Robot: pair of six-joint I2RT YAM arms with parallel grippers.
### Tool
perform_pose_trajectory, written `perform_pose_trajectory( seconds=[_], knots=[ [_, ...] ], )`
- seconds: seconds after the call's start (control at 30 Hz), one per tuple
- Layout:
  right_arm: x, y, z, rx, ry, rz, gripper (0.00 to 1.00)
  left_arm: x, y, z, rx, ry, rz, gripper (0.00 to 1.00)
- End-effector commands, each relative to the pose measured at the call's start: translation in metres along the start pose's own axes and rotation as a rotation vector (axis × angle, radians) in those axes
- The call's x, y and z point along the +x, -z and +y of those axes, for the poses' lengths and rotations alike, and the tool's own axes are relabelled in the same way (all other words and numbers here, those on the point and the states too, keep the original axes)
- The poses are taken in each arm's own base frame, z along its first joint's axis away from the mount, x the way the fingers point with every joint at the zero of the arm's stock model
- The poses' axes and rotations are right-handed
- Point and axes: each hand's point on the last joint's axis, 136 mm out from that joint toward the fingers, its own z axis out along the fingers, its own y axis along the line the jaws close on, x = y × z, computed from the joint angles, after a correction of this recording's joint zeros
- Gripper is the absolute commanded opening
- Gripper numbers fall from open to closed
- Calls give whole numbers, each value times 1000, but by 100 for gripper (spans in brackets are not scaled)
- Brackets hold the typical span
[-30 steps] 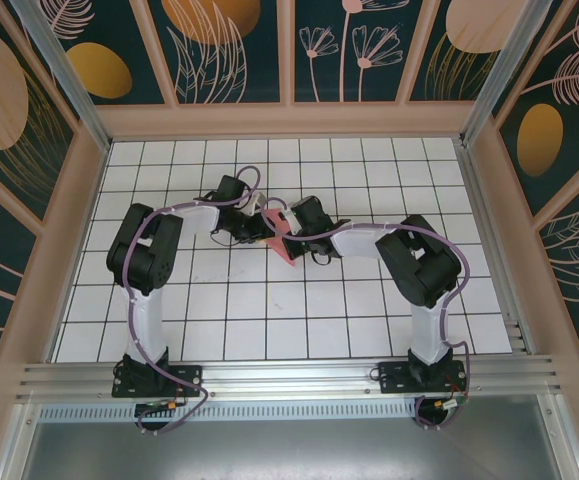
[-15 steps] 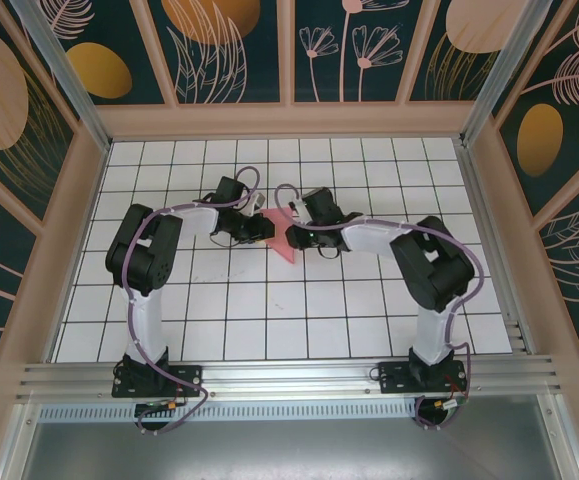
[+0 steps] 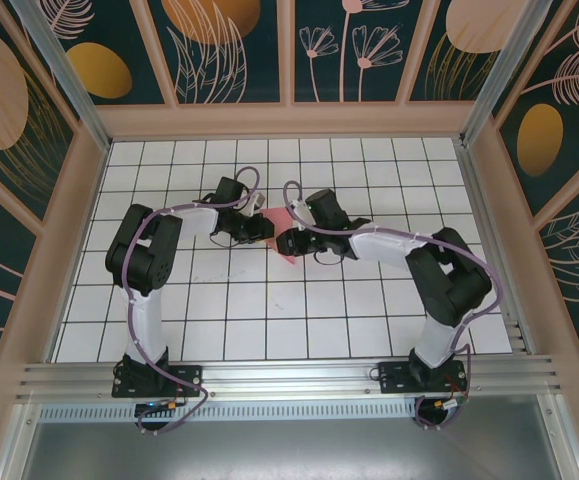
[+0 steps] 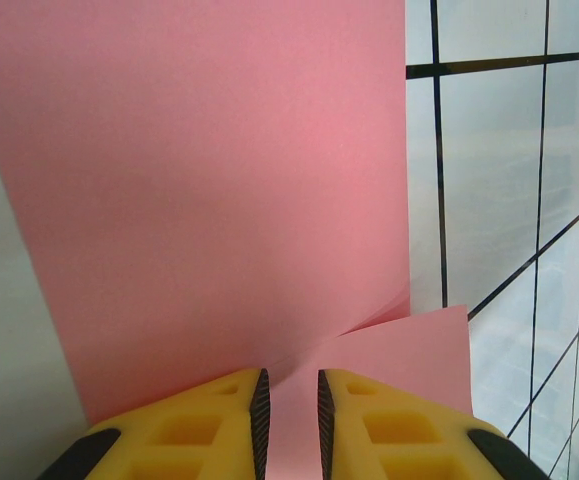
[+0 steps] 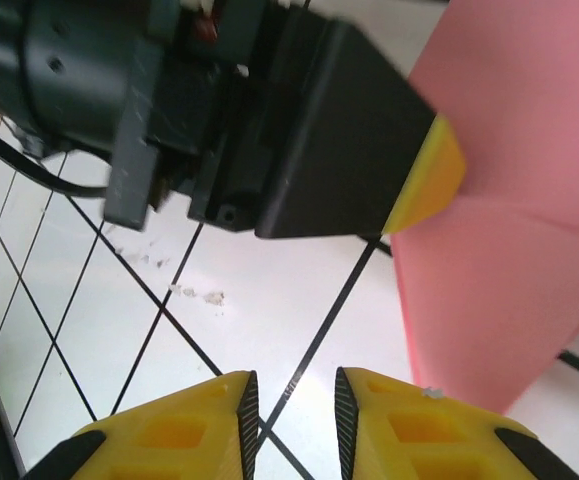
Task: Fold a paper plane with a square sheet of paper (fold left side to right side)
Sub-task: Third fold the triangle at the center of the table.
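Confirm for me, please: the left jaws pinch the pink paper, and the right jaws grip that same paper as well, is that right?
No. The left jaws only rest on the pink paper, and the right jaws grip nothing. The right wrist view shows them apart over the white tiled table, with the paper beside them, not between them.
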Motion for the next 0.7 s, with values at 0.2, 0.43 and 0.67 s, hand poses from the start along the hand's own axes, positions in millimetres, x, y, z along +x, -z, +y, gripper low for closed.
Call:
perform_pose_trajectory(
  seconds=[0.2, 0.43, 0.67],
  knots=[
    [19, -27, -8, -43, -70, 105, 29, 25, -14, 34, -100, 36, 57, 24],
    [34, -34, -24, 6, -98, 149, 28, 25, -15, 36, -108, 35, 61, 24],
    [43, -34, -38, 60, -120, 169, 28, 24, -16, 38, -121, 30, 60, 24]
  ],
)
